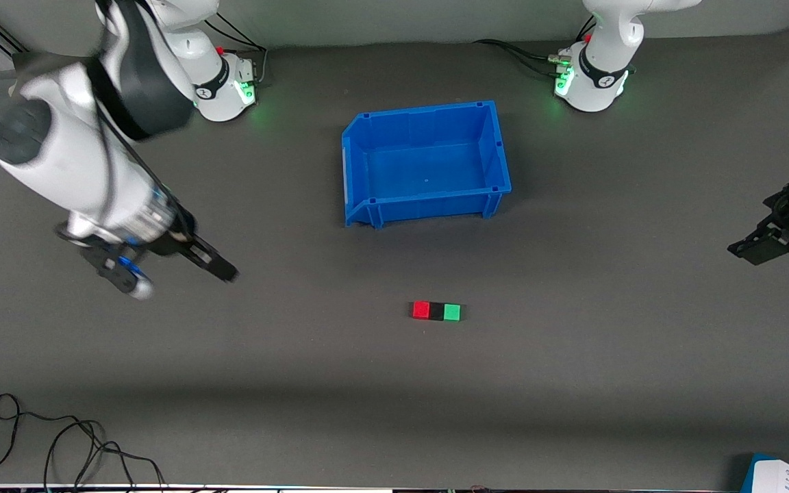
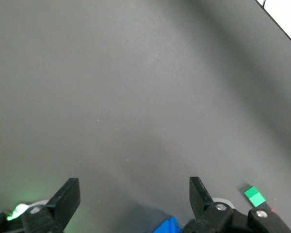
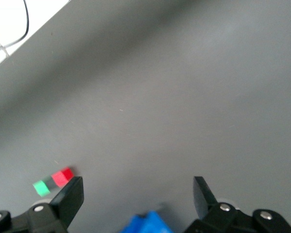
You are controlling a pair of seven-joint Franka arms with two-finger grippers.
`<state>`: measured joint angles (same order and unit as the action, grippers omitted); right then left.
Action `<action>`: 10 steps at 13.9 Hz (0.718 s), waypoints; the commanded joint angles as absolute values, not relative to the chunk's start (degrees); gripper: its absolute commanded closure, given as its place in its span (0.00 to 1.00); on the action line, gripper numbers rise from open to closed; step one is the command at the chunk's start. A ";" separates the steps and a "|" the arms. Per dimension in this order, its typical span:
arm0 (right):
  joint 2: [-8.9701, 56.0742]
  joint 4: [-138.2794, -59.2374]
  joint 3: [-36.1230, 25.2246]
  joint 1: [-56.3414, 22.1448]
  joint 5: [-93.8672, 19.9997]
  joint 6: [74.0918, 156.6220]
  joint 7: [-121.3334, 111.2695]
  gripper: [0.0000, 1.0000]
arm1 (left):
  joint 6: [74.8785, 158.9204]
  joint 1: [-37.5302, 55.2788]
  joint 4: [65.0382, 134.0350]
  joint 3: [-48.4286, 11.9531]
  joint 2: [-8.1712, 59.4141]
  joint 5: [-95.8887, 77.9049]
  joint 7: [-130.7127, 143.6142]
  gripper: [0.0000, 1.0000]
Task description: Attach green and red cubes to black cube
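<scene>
both grippers hang with fingers spread and nothing in them, the right gripper (image 1: 220,266) over bare mat at its arm's end, the left gripper (image 1: 754,250) over the other end, well apart from the red cube (image 1: 421,310), black cube (image 1: 436,311) and green cube (image 1: 452,312), which sit touching in a row nearer the camera than the blue bin (image 1: 360,147), so the joining looks done.

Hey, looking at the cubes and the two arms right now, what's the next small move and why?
Probably none on the cubes: the red cube, black cube and green cube already sit joined in a row. The left gripper and right gripper, both open, are well away, so finishing the retreat seems right.
</scene>
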<state>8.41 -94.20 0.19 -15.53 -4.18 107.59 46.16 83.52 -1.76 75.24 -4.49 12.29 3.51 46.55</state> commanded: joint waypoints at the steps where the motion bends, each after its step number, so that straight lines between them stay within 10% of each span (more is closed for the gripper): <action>1: 1.68 -100.46 -0.79 -10.75 -3.51 107.58 30.12 0.00 | 80.53 -1.41 76.11 -3.78 11.60 4.31 36.17 0.00; 10: 0.62 -93.96 5.78 2.10 2.81 94.66 4.06 0.00 | 79.45 -0.70 74.36 -4.92 12.13 4.04 14.36 0.00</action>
